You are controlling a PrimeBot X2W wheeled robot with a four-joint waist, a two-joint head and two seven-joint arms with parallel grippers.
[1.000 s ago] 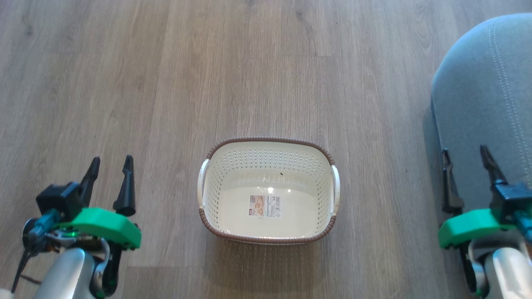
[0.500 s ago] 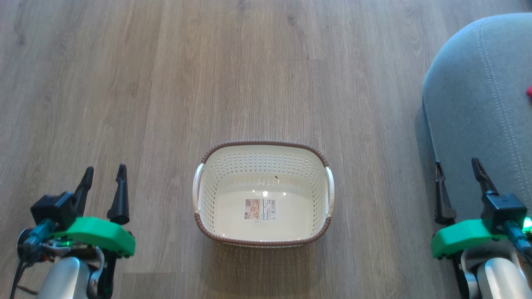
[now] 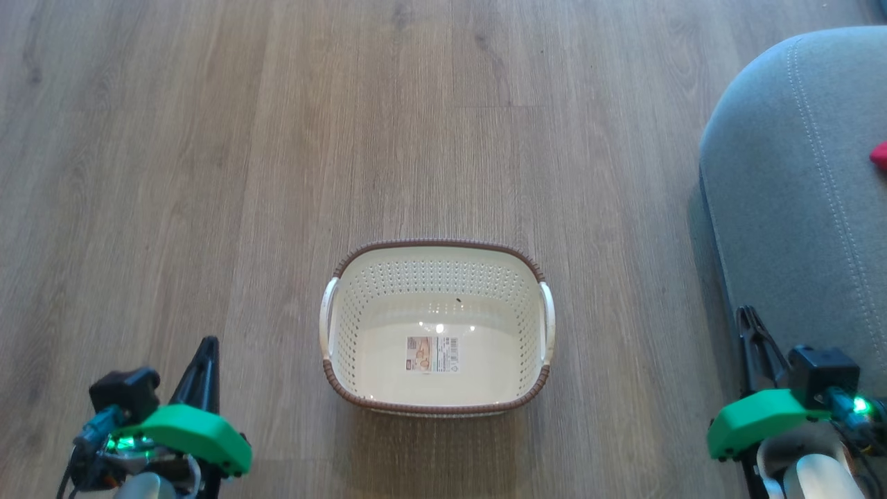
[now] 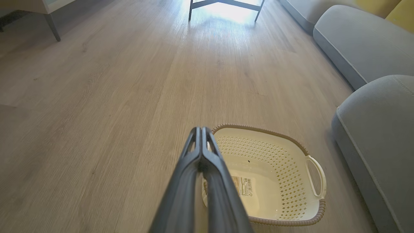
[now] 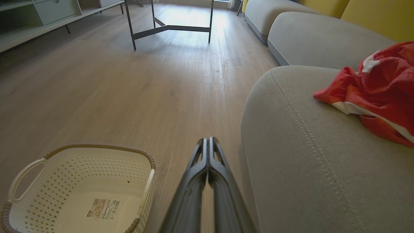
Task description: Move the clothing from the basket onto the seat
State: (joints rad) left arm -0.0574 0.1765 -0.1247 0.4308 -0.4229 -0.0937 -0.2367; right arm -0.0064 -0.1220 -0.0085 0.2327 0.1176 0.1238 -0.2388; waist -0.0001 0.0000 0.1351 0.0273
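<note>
wood-plank floor [image 3: 208, 173] fills the head view, where we see the basket [image 3: 436, 248] bare down to its label and a red sliver of the clothing [image 3: 880, 156] on the seat [image 3: 783, 208]. the left gripper [image 3: 206, 346] and right gripper [image 3: 748, 320] sit low on either side. in the left wrist view our fingers [image 4: 190, 161] press together on nothing. the right wrist view shows the same, with the clothing heaped on the seat, well apart from the tips. we judge the move done, so we'd retreat gently, clear of rim and fabric.

Closed end effector [image 4: 202, 129] near basket [image 4: 275, 158]
</note>
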